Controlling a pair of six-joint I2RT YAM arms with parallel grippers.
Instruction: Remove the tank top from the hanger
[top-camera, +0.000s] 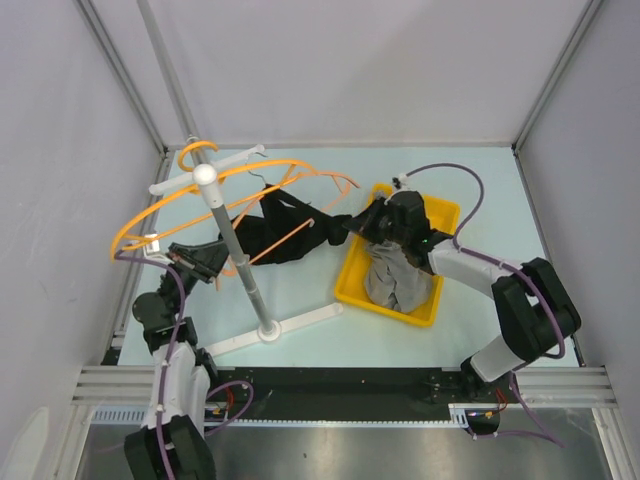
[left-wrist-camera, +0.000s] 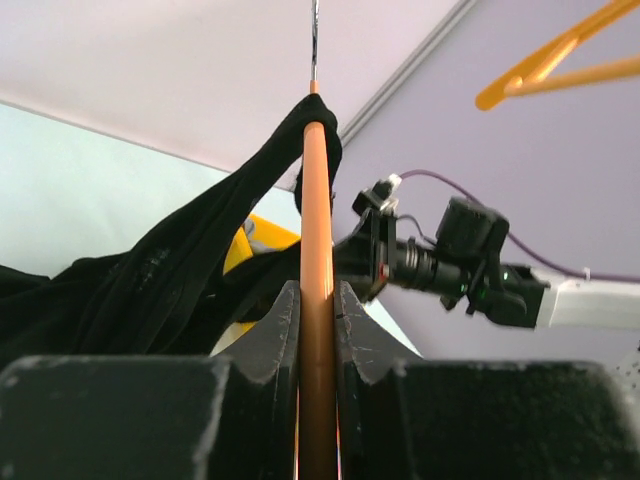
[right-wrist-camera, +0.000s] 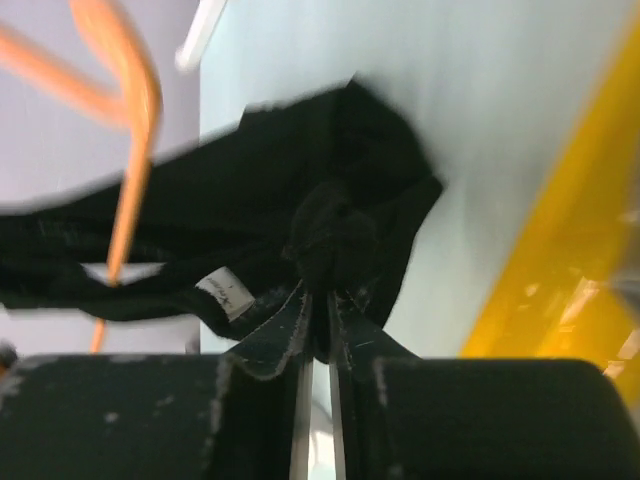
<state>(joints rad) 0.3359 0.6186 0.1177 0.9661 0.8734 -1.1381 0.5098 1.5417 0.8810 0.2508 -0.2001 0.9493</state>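
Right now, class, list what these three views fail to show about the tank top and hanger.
- Left wrist: hanger hook cut off by top edge.
- Right wrist: tank top label print blurred.
- Top: bin floor hidden by grey cloth.

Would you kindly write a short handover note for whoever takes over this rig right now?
Left gripper: shut on the orange hanger, holding its bar.
Right gripper: shut on a bunch of the black tank top, near the yellow bin.
Tank top: stretched between the arms, one strap looped over the hanger's end.
Done: both grips made.
Left: pull the other strap onto the hanger.
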